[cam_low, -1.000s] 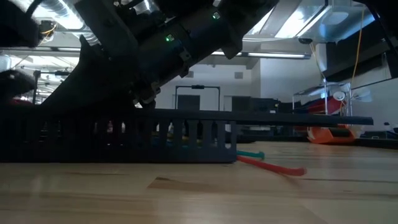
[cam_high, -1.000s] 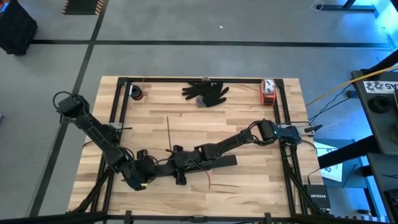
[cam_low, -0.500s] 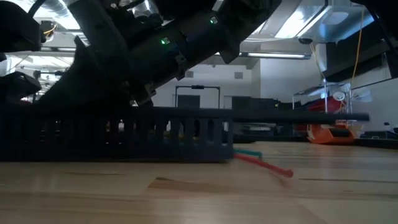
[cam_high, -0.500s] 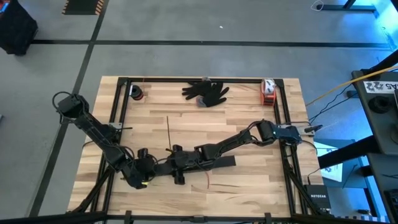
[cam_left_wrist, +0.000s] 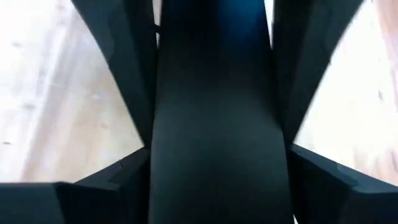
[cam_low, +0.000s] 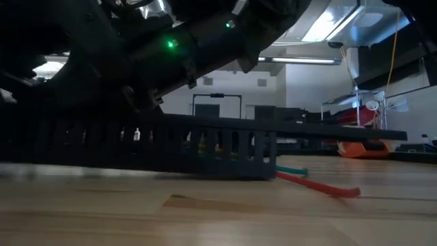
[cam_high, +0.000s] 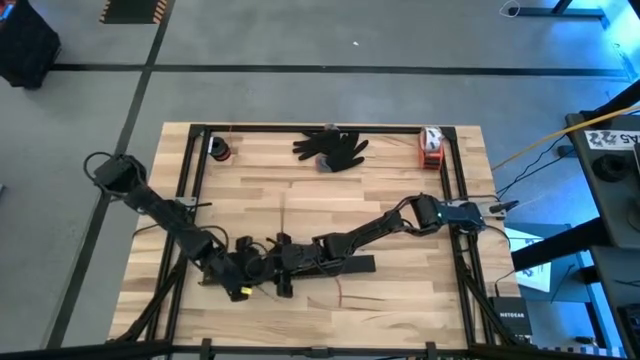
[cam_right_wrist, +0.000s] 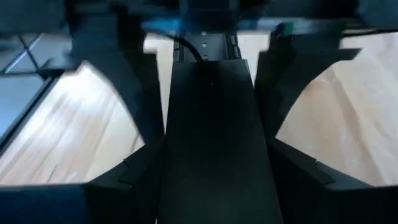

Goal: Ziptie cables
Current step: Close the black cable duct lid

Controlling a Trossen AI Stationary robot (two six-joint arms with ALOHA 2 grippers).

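1. High view: left claw (cam_high: pixel 248 268) and right claw (cam_high: pixel 283 268) meet low on the desk (cam_high: pixel 400 200).
2. Low view: slotted bar (cam_low: pixel 205 147) tilts; cables (cam_low: pixel 317 184) trail beside it. Best lift evenly.
3. Wrist views: each claw clamps the bar.

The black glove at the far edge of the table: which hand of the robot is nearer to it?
The right hand, by a small margin. Both hands sit at the near side of the table, far from the black glove; the left hand lies slightly farther out to the left.
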